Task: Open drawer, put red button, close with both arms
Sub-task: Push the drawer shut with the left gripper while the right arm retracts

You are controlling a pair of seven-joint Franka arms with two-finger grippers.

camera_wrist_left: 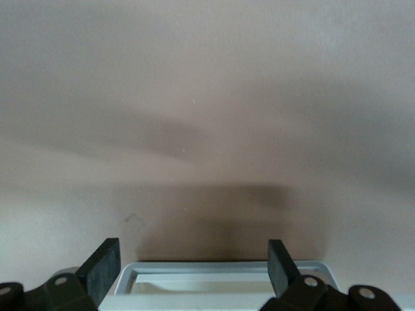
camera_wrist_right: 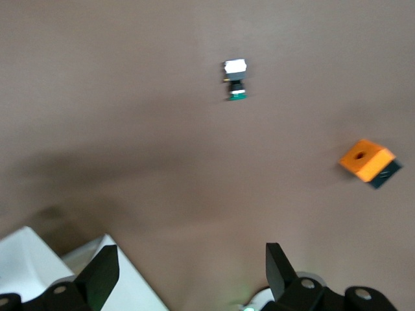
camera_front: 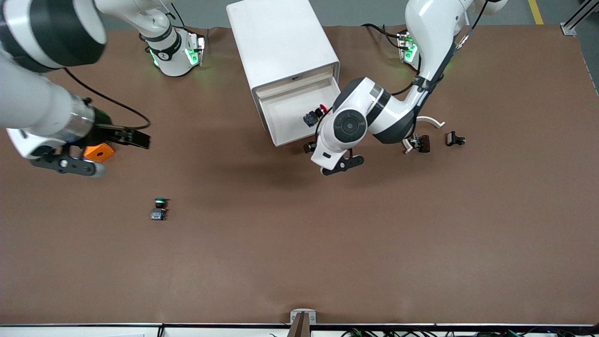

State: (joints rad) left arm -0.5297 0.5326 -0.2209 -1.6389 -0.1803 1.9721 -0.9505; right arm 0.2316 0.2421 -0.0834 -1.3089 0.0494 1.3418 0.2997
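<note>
The white drawer [camera_front: 288, 110] stands pulled out of the cabinet [camera_front: 281, 37]. The red button [camera_front: 314, 115] lies inside it, near the front corner toward the left arm's end. My left gripper [camera_front: 310, 147] hangs at the drawer's front edge, mostly hidden under its own wrist. In the left wrist view the left gripper [camera_wrist_left: 194, 259] is open, with the drawer's front rim [camera_wrist_left: 220, 267] between the fingers and nothing held. My right gripper [camera_front: 136, 138] is open and empty over the table toward the right arm's end. The right wrist view shows the right gripper [camera_wrist_right: 188, 259] with bare table between its fingers.
A green-capped button [camera_front: 159, 209] [camera_wrist_right: 236, 80] lies on the table nearer the front camera. An orange block [camera_front: 99, 152] [camera_wrist_right: 366, 159] sits under the right wrist. Two small black parts [camera_front: 423, 142] [camera_front: 455, 139] and a white curved piece [camera_front: 430, 120] lie toward the left arm's end.
</note>
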